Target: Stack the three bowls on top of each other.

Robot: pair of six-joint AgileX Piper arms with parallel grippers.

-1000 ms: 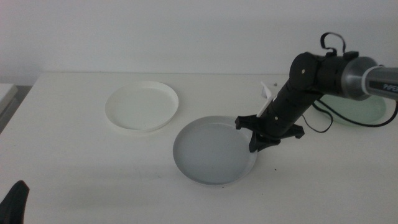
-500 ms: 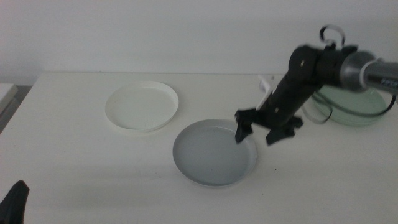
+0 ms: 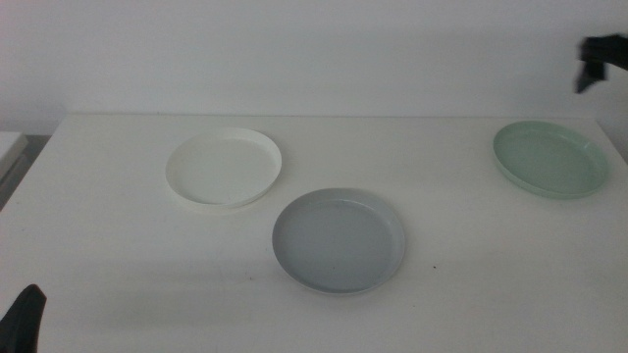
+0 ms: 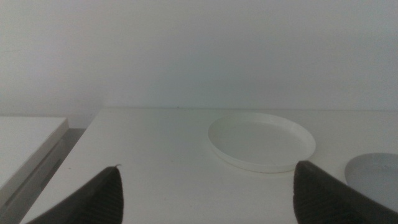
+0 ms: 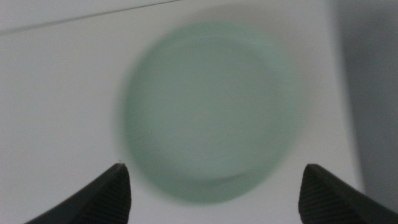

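On the table lie three bowls, white, grey and green, well apart, probably light, stiff and slippery, best pinched by the rim; the right gripper hangs wide open and empty above the green one, the left gripper likewise open, waiting.

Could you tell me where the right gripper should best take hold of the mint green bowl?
Probably by its low rim, coming down from above: the mint green bowl lies flat and alone, directly under the open right gripper, one jaw to go inside the rim, one outside.

We see a white table bearing a white bowl, grey bowl and mint green bowl, all apart.
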